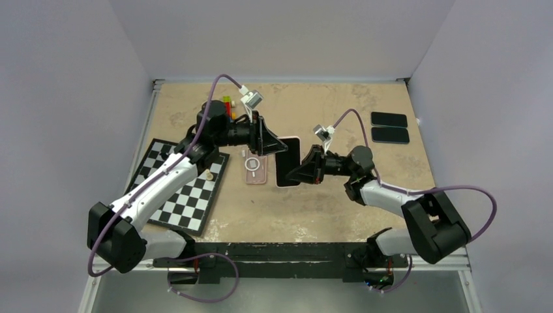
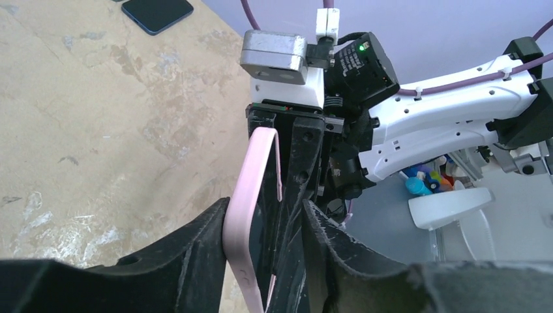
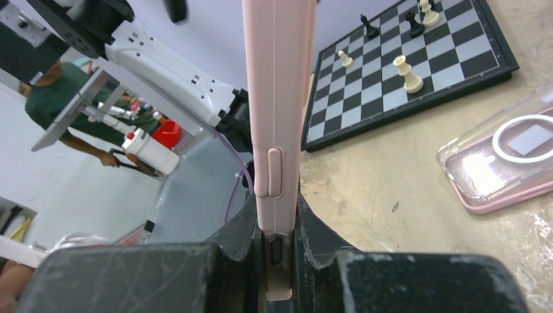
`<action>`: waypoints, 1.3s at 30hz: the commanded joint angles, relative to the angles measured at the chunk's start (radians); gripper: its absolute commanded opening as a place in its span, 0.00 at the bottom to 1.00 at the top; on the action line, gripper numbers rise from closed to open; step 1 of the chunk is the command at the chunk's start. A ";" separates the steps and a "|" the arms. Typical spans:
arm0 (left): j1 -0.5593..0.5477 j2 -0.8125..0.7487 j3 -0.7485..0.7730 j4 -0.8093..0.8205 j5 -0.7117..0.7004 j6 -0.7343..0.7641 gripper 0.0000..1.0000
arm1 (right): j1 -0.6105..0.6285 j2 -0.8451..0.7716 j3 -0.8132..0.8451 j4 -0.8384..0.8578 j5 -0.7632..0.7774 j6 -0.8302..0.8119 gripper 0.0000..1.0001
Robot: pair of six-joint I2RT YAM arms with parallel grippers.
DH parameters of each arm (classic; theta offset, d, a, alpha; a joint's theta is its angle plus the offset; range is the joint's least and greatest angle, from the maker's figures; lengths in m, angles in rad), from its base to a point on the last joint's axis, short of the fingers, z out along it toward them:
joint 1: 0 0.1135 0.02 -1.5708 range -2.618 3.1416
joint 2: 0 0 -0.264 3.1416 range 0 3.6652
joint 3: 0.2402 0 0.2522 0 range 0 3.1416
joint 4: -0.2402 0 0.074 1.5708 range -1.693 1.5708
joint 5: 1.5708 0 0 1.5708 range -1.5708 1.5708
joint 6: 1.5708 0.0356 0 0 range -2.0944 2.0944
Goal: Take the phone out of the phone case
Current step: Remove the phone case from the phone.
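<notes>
A dark phone (image 1: 287, 163) in a pink phone case (image 1: 291, 138) is held flat above the table's middle, between both grippers. My left gripper (image 1: 277, 145) is closing across it from the far left. In the left wrist view (image 2: 266, 205) one finger (image 2: 189, 261) presses the case (image 2: 251, 195), whose upper corner bows away from the dark phone (image 2: 290, 182). My right gripper (image 1: 297, 171) is shut on the case's near right part. In the right wrist view (image 3: 277, 215) its fingers clamp the case's side (image 3: 277, 98) just below the side button.
A second clear pink case with a ring (image 1: 254, 169) lies flat left of the held phone, also in the right wrist view (image 3: 508, 156). A chessboard (image 1: 186, 189) with pieces lies at the left. Two dark phones (image 1: 389, 127) lie at the back right.
</notes>
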 commanded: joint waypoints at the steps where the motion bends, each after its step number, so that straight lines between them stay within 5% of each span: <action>1: -0.004 0.025 -0.003 0.071 0.019 -0.062 0.44 | -0.004 0.019 0.055 0.247 0.094 0.123 0.00; 6: -0.003 0.040 0.001 0.071 0.033 -0.073 0.32 | 0.007 0.054 0.110 0.232 0.151 0.123 0.00; 15: -0.004 0.032 0.013 0.045 0.034 -0.039 0.37 | 0.061 0.087 0.196 0.131 0.227 0.067 0.00; 21: -0.001 -0.025 0.008 0.007 -0.016 0.027 0.08 | 0.061 0.122 0.218 0.112 0.190 0.069 0.01; 26: 0.002 -0.085 -0.022 0.046 -0.030 0.057 0.00 | 0.062 0.090 0.142 0.054 0.130 0.024 0.37; 32: 0.006 -0.096 -0.043 0.130 0.034 0.019 0.00 | 0.059 0.014 0.073 0.053 0.022 0.002 0.48; 39: 0.005 -0.073 -0.049 0.241 0.145 -0.047 0.00 | 0.061 -0.088 0.058 -0.049 -0.050 -0.091 0.46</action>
